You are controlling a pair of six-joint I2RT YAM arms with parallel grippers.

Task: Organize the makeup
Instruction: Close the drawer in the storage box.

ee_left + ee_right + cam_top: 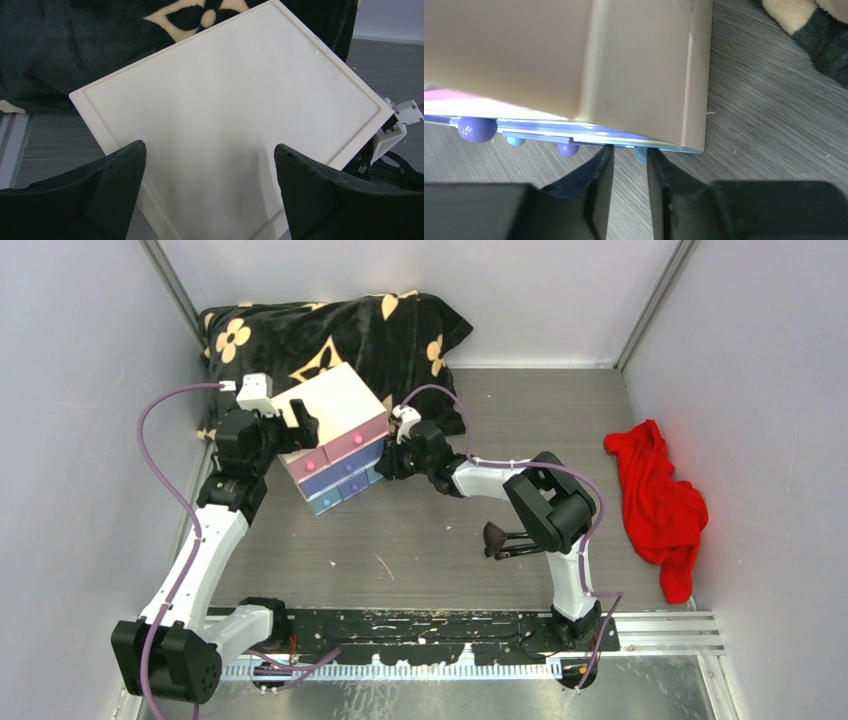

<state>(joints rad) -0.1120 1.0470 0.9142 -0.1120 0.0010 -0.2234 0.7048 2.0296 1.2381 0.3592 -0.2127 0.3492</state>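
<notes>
While the left pincer (210,150) hangs spread wide over the top of the white chest (330,400), far-left part of the desk (420,550), the right pincer (629,152) sits at the chest's front-right btm w/ fingers nearly together by a blue knob (640,156); can't tell if it's pinched. Two makeup brushes (508,543) lie mid-desk twd the near edge, under the right arm (560,510). Red cloth (660,500) by the right edge.

The left arm (195,550) and right arm (570,578) had white link shells and chunky black joint housings. A purple cable (150,440) looped along each. A white camera mount (254,392) sat behind each end effector. The left end effector (210,146) and right end effector (630,150) bore matte black, wedge-shaped fingers (110,190).
</notes>
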